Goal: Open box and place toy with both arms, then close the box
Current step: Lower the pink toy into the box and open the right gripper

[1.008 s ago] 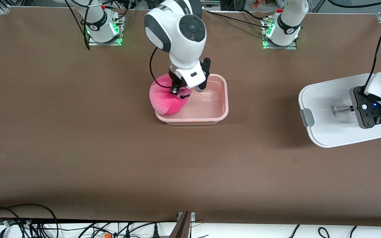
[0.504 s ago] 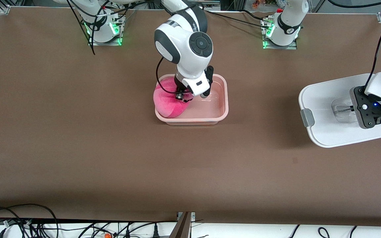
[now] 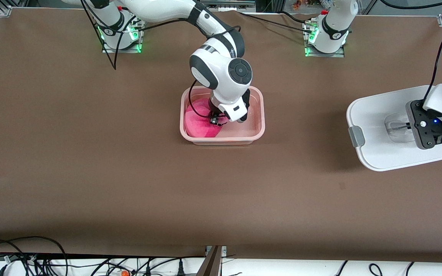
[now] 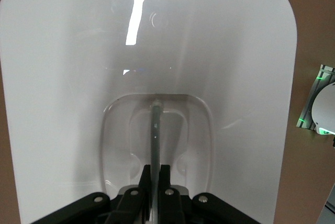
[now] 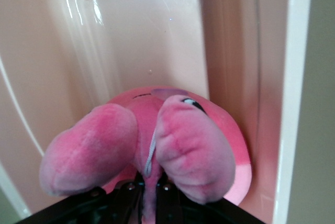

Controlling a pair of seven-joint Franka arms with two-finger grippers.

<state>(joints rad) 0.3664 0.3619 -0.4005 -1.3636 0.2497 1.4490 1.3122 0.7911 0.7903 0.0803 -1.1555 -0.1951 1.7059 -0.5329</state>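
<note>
The pale pink tub of the box [image 3: 260,115] stands open at mid-table. The bright pink plush toy [image 3: 200,122] sits inside it, at the end toward the right arm. My right gripper [image 3: 218,119] is down in the tub, shut on the toy; the right wrist view shows the toy [image 5: 157,140] pinched between its ears, close to the tub wall [image 5: 230,51]. The white lid [image 3: 374,126] lies flat at the left arm's end of the table. My left gripper [image 3: 411,125] is shut on the lid's clear handle bar [image 4: 155,135].
A grey clip [image 3: 355,136] sticks out from the lid's edge facing mid-table. Both arm bases stand along the table edge farthest from the front camera. Cables hang along the edge nearest to it.
My right gripper has lowered the toy from over the tub's rim down into the tub, moving slightly toward the tub's middle. The left gripper and lid have not moved.
</note>
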